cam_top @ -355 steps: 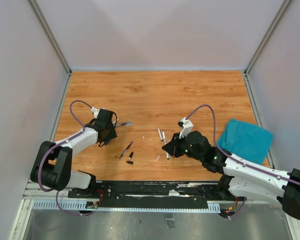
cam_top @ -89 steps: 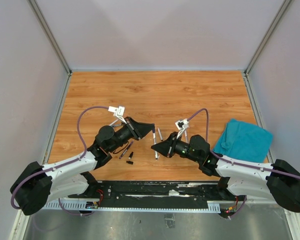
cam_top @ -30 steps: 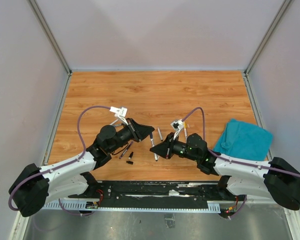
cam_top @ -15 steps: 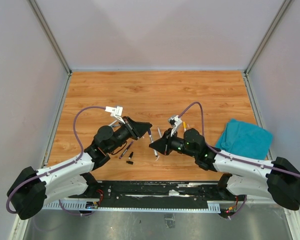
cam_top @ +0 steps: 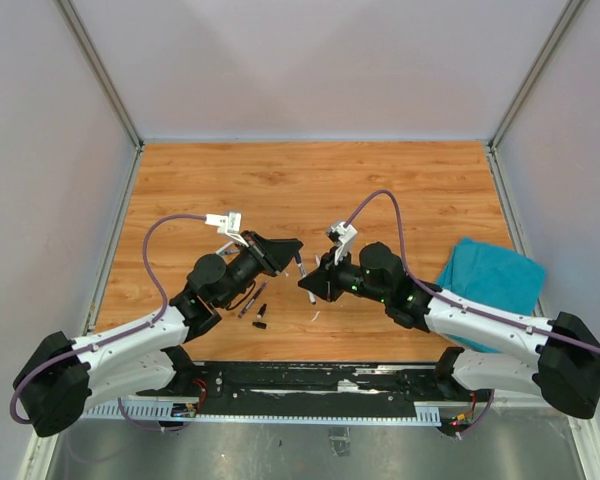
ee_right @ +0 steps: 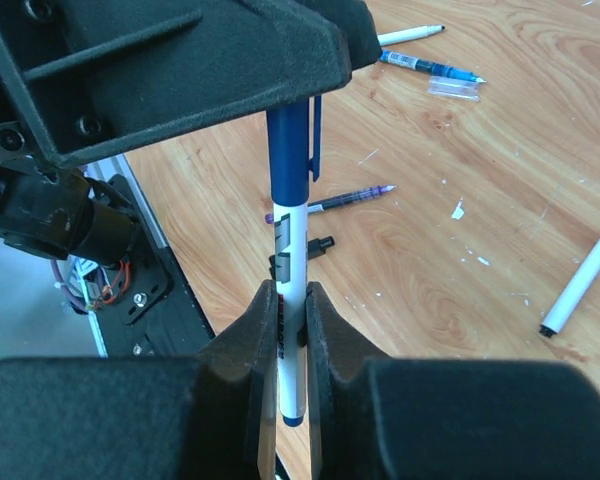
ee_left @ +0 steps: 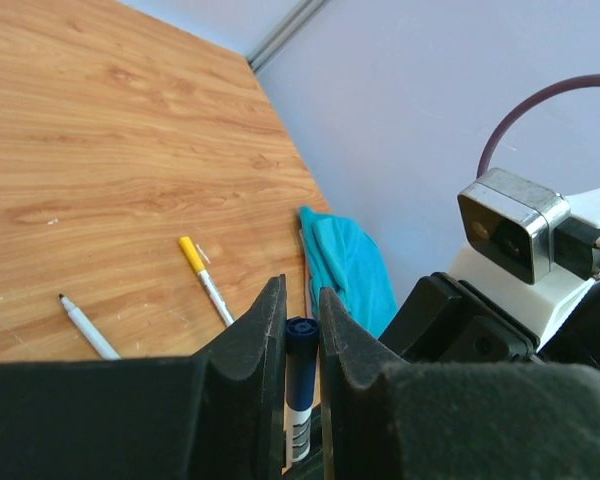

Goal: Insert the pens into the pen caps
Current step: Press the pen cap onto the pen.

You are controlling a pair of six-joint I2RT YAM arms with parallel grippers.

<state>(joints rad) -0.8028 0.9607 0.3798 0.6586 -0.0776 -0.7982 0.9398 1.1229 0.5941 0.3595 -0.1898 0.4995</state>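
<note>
The white-barrelled pen point(ee_right: 285, 240) hangs in the air above the middle of the table, between the two arms. One end sits inside a blue cap point(ee_right: 288, 140) with a clip. The left gripper point(ee_left: 301, 308) is clenched on that cap, and the right gripper point(ee_right: 288, 300) is clamped around the barrel further along. The two grippers almost meet nose to nose, so from above the pen shows only as a short sliver between them.

On the boards beneath them lie a dark pen point(ee_right: 332, 201) and, just beside it, a small black cap point(ee_right: 320, 245). A white pen point(ee_right: 580, 285) lies well apart to one side, and a blue pen point(ee_right: 430, 68) lies farther off. The left wrist view shows a yellow-ended pen point(ee_left: 202, 278) and a dark-tipped pen point(ee_left: 85, 325) flat on the wood. It also shows a teal cloth point(ee_left: 345, 262) near the table's right edge.

The table point(cam_top: 380, 190) is orange-brown wood grain with small white flecks. It is walled in by pale lilac panels point(cam_top: 320, 60) with metal rails at the corners.
</note>
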